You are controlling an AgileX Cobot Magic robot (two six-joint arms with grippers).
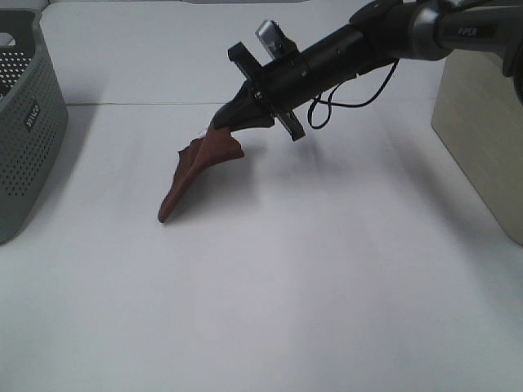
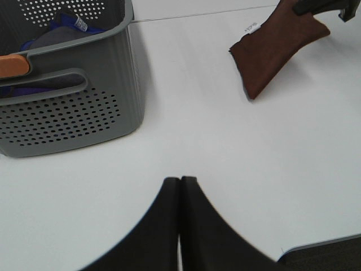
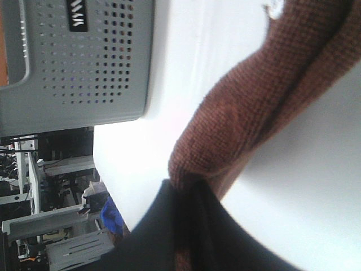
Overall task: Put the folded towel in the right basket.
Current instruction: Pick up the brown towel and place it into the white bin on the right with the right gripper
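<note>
White table (image 1: 327, 286) under towel (image 1: 200, 167); grey basket (image 1: 24, 139) left.

The brown folded towel (image 1: 196, 167) hangs at a slant. Its upper end is pinched in the right gripper (image 1: 222, 122) and its lower corner touches the white table (image 1: 327, 286). A small white tag shows near its top. The pale right basket (image 1: 482, 139) stands well apart, at the table's right edge.

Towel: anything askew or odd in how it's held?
Slightly. The right gripper pinches the towel at one edge, so it hangs tilted, its low corner seemingly touching the table. No damage visible.
</note>
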